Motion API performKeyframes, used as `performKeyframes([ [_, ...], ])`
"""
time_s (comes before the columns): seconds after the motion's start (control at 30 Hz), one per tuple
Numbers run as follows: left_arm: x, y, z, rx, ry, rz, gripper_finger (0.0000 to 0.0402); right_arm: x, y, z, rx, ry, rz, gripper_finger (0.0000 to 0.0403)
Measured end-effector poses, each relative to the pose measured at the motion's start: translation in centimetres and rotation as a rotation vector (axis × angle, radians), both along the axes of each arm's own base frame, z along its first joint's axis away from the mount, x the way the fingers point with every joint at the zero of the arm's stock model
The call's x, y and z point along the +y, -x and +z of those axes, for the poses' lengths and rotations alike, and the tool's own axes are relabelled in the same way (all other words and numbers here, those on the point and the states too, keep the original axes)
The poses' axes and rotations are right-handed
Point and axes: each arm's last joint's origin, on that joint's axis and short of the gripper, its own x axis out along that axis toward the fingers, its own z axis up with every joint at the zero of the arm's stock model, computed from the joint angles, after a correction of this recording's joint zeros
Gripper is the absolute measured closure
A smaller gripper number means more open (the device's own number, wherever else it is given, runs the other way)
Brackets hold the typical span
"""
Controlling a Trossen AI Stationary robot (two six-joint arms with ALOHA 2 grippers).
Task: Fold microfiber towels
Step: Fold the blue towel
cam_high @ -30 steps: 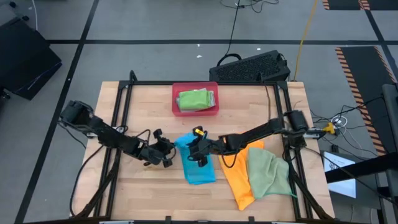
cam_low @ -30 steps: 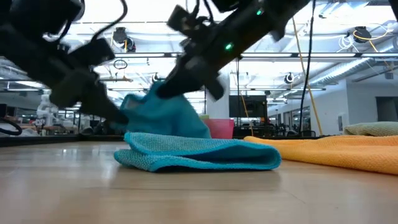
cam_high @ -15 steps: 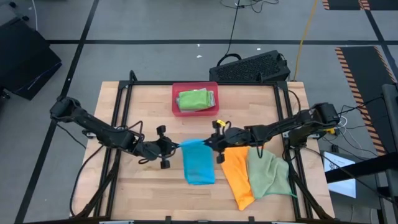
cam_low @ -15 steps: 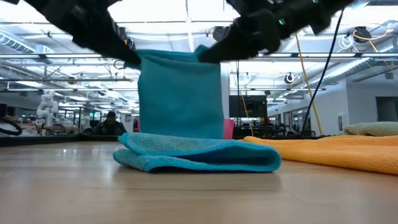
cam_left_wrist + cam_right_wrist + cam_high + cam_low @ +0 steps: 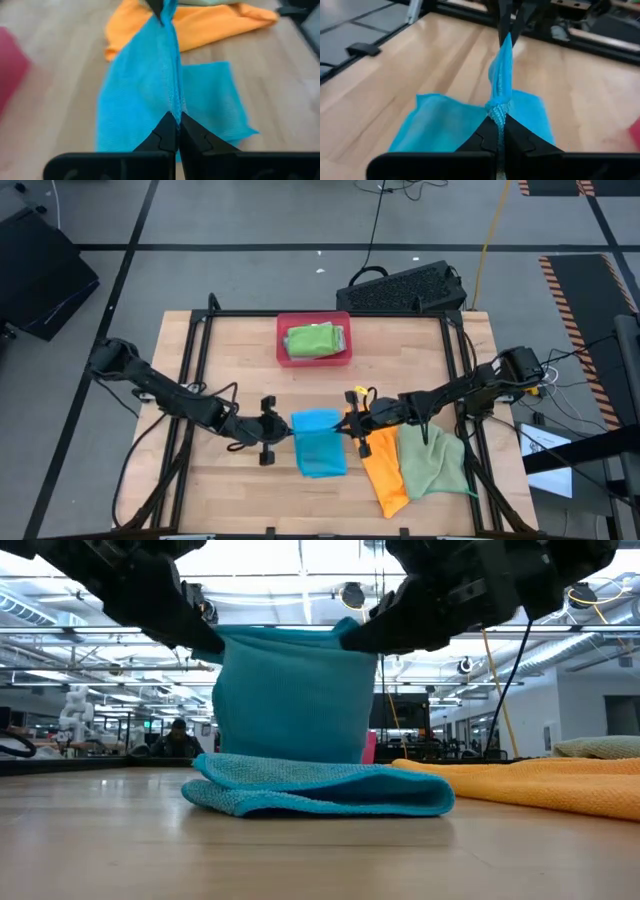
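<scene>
Since earlier frame: both hands shifted nearer front edge, blue towel (image 5: pixel 320 442) edge stretched wider. Left hand (image 5: pixel 276 428) and right hand (image 5: pixel 350 421) each clamped on raised corner; rest lies mid wooden surface (image 5: pixel 230 360). Room: grey floor.

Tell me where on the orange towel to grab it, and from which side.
Grip the orange towel at the corner nearest the table's front edge, coming from straight above. That corner lies bare, while the light green towel overlaps its right side and the right claw, shut on the blue towel, hangs over its far end. This is a judgement from its pose.
</scene>
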Motion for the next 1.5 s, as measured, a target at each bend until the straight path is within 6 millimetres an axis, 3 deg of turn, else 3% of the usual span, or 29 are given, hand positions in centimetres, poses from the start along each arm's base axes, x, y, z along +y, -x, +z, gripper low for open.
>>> performKeyframes([
  [0.63,-4.2,-1.3,-4.0,0.010,0.126,-0.119,0.0394,4.5,0.2,-3.5,0.095,-0.150,0.074,0.0398],
  [0.83,-4.6,-1.7,-5.1,0.032,0.189,-0.083,0.0388,4.8,0.2,-5.0,0.145,-0.178,0.068,0.0375],
  [0.93,-4.8,-1.8,-5.0,0.026,0.265,-0.084,0.0357,5.1,0.3,-5.3,0.178,-0.221,0.100,0.0347],
  [1.1,-5.2,-2.0,-4.4,-0.022,0.352,-0.069,0.0259,5.2,0.6,-5.3,0.207,-0.219,0.099,0.0289],
  [1.27,-4.8,-1.8,-3.4,-0.049,0.270,-0.114,0.0167,4.4,1.4,-4.5,0.311,-0.194,0.116,0.0250],
  [1.37,-3.3,-1.5,-2.0,-0.084,0.176,-0.006,0.0138,3.4,2.4,-3.4,0.390,-0.172,0.089,0.0239],
  [1.5,0.1,-1.4,-1.7,-0.056,0.043,0.252,0.0130,1.2,1.9,-2.2,0.310,-0.142,-0.135,0.0236],
])
